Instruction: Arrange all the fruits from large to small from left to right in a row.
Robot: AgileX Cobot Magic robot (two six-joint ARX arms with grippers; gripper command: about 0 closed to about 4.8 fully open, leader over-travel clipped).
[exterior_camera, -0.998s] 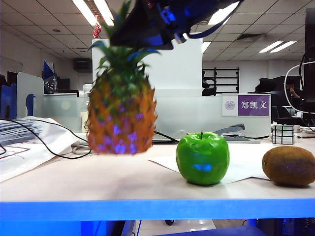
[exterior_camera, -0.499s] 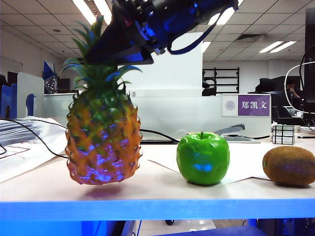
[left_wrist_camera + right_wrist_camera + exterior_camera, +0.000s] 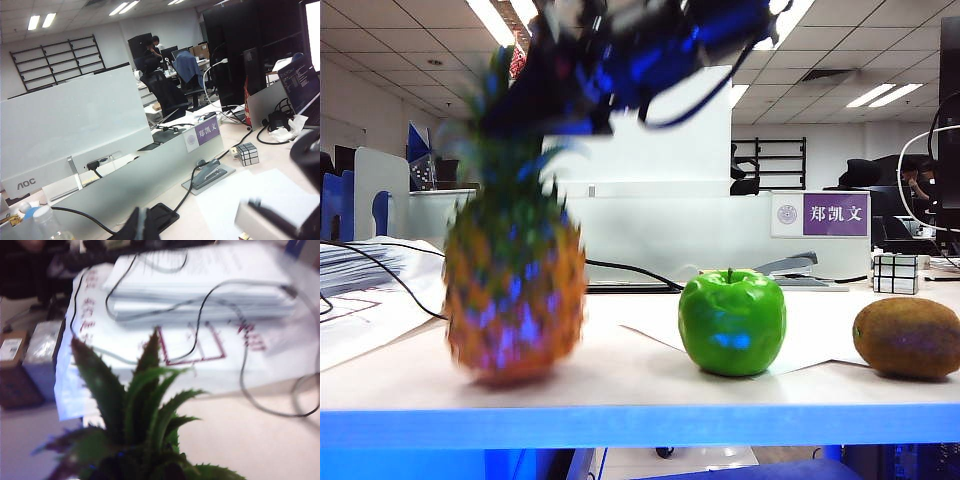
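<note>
Right hand (image 3: 535,105), blurred, grips the pineapple (image 3: 515,290) by its leafy crown (image 3: 145,430) at the counter's (image 3: 620,385) left end, its base at the surface. Right of it sits the green apple (image 3: 732,322) on white paper, then the kiwi (image 3: 908,337) farthest right. Left hand stays out of sight, clenched on nothing.

An open-plan office: fluorescent ceiling panels (image 3: 885,95), grey cubicle partitions (image 3: 75,125) with a purple nameplate (image 3: 834,214), dark monitors (image 3: 240,50), office chairs (image 3: 165,92), a stapler (image 3: 798,266), and stacked papers (image 3: 200,280) on the desk (image 3: 620,385).
</note>
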